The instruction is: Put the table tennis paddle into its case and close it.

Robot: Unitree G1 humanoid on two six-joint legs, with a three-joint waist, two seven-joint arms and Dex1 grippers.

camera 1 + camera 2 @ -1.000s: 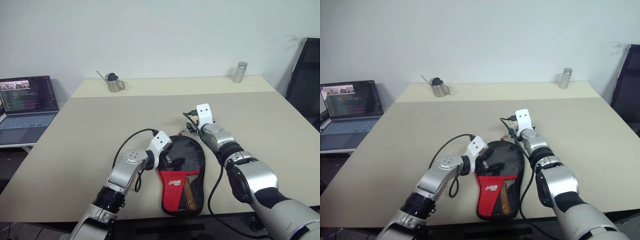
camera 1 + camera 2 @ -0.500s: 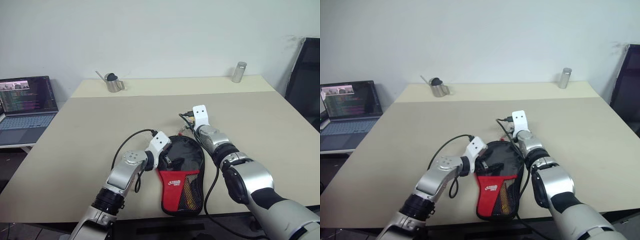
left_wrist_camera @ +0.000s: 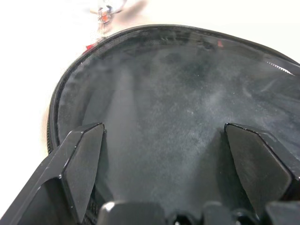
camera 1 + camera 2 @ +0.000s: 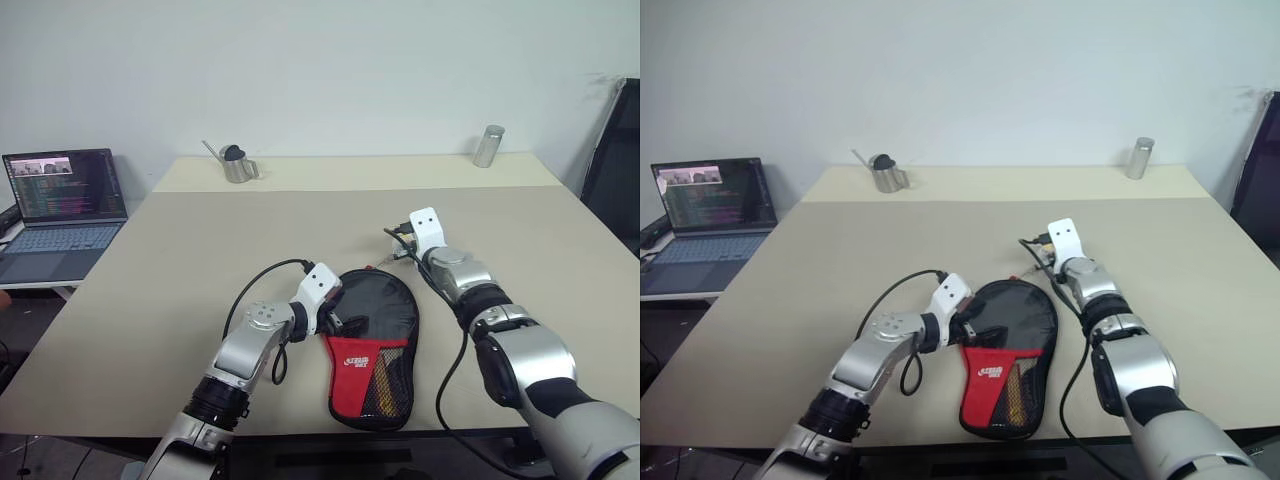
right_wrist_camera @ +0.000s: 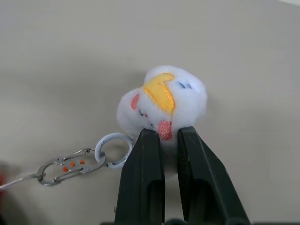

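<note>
Right now the case lies flat on the beige bench near its front edge, its round black part toward the far side and its red lower part with the mesh pocket toward the robot. The left pincer rests over the case's black face with its 2 fingers spread wide, 1 near the zipped rim and the other further across the fabric; nothing sits between them. The right pincer is just past the case's far edge, and its 2 fingers are pinched onto a small white plush charm with a yellow patch. A pale ring joins the charm to a small metal clip, which leads off toward the case. On the far side of the bench stand a metal pitcher and a metal cylinder, well apart. A laptop sits open beside the bench.
</note>
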